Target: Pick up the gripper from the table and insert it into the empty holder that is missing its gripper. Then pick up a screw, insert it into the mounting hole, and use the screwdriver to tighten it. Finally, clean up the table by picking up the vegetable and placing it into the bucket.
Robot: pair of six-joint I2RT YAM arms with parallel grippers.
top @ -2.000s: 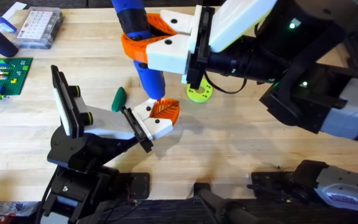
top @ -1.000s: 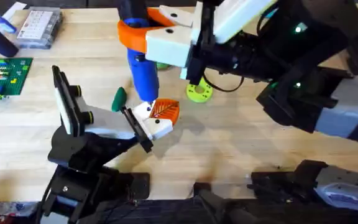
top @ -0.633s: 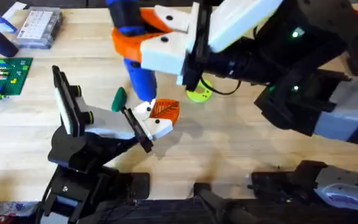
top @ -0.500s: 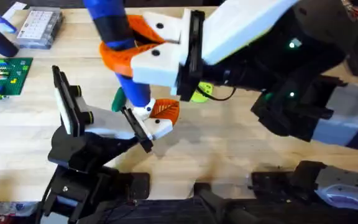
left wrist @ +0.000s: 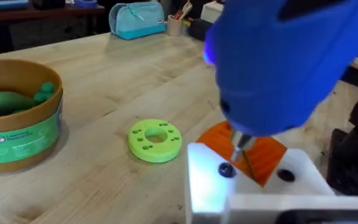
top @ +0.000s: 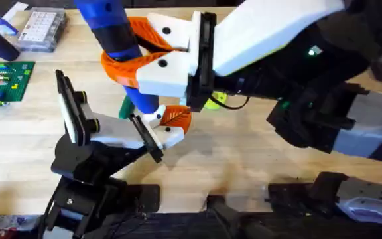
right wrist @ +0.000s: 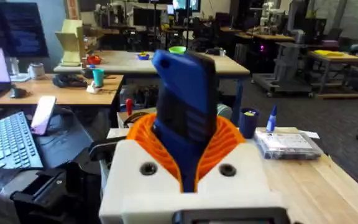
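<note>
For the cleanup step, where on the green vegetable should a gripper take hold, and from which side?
Probably across the vegetable's short width near its middle, coming straight down. It lies flat on the table, so only its sides can be pinched. The holder and the screwdriver crowd it, leaving little room for a sideways approach.

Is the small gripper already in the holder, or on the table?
In the holder: the gripper sits at its end, off the table, with the screwdriver tip on its mounting hole.
</note>
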